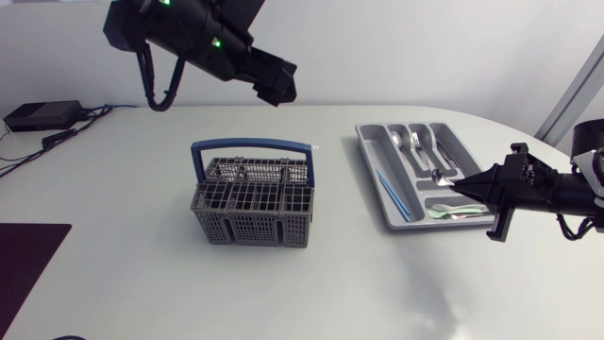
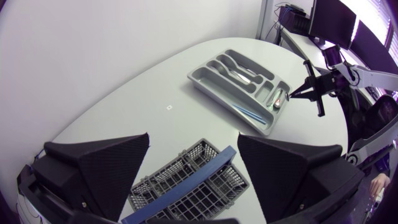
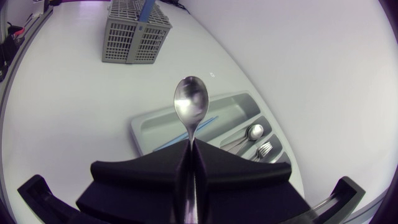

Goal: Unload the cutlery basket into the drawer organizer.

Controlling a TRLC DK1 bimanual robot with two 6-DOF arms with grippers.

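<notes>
Big white surface (image 1: 113, 264) with the grey plastic cutlery basket with a blue handle (image 1: 253, 203) around the middle. The grey plastic drawer organizer (image 1: 370, 151) sits well apart on its right, with a few spoons and forks already lying in its compartments. The left hand (image 2: 193, 137) hangs above the basket, fingers spread wide, holding nothing. The right hand (image 3: 191, 144) is at the organizer's near end, pinching a shiny metal spoon (image 3: 191, 102) by the handle, bowl poking out ahead.
</notes>
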